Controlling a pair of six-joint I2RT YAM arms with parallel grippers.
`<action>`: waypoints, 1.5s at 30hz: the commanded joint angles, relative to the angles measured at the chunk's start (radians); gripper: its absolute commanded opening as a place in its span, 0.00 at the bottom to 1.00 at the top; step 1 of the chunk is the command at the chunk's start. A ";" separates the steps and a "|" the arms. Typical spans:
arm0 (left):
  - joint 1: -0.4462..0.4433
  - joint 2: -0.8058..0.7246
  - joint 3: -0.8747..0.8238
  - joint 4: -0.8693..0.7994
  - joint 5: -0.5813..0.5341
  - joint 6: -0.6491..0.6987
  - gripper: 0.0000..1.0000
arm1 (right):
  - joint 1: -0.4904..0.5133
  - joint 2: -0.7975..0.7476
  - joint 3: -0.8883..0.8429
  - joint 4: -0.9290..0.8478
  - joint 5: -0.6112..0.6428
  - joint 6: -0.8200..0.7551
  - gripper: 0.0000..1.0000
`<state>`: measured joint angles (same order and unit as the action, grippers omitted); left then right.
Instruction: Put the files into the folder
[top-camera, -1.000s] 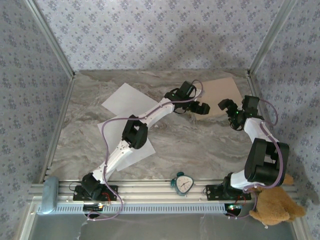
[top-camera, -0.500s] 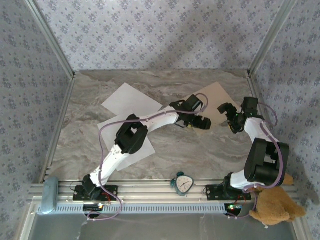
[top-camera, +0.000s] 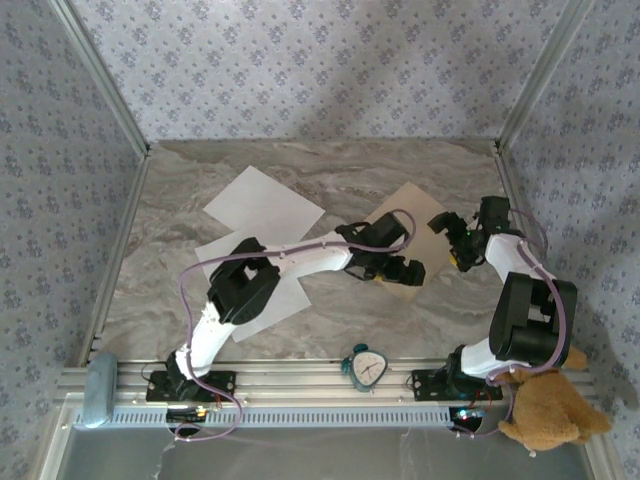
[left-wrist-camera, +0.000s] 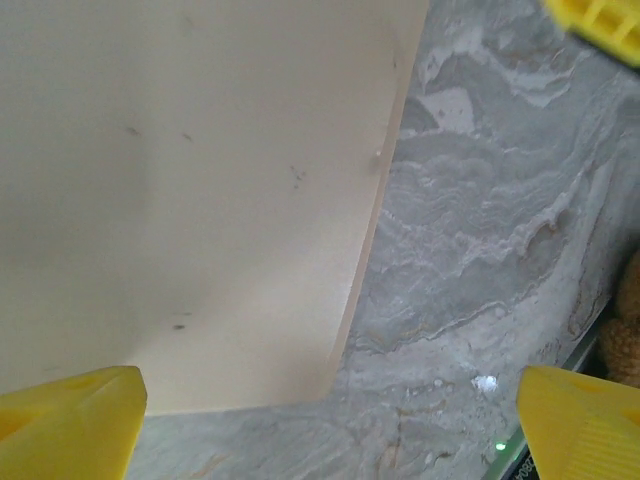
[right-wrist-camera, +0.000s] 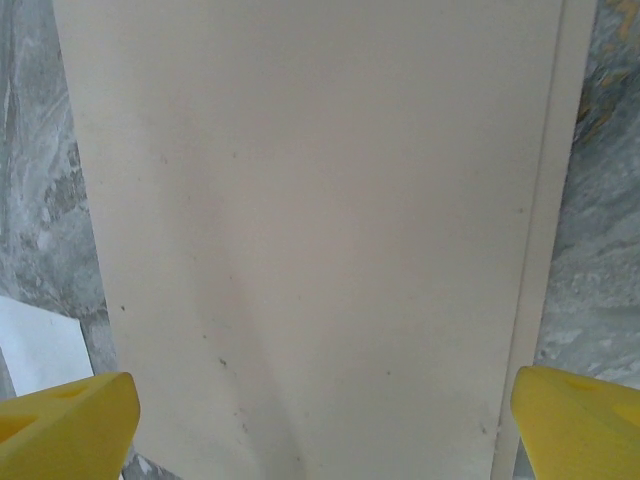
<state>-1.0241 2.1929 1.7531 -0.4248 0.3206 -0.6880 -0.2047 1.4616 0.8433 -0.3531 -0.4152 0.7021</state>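
Top external: folder (top-camera: 428, 238), closed, flat on tabletop (top-camera: 350, 320); files (top-camera: 262, 205) lie apart. Left gripper (top-camera: 398, 270), right gripper (top-camera: 452, 238): fingers spread, empty, above it; we judge, to open it.

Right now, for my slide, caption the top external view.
Left gripper and right gripper, open, at the folder; white files lie left of it.

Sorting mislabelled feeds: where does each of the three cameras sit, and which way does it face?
Top external: above and behind the bases, facing down on the table; both arms, left gripper, right gripper show.
Left wrist: faces down at the folder corner; own yellow fingertips at the bottom corners.
Right wrist: faces down on the folder's cover; own fingertips likewise.
Shared: all three see the folder.
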 joint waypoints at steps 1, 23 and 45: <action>0.075 -0.094 0.060 -0.135 -0.062 0.129 0.99 | 0.008 0.007 0.008 -0.074 -0.037 -0.052 0.97; 0.335 0.303 0.586 -0.370 0.054 0.362 0.98 | 0.033 0.070 -0.023 -0.074 -0.091 -0.065 0.88; 0.296 0.257 0.431 -0.279 0.125 0.273 0.94 | 0.039 0.155 -0.021 -0.071 -0.087 -0.064 0.88</action>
<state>-0.7147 2.5046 2.2097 -0.7082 0.4122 -0.3927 -0.1738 1.5871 0.8272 -0.3965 -0.4885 0.6540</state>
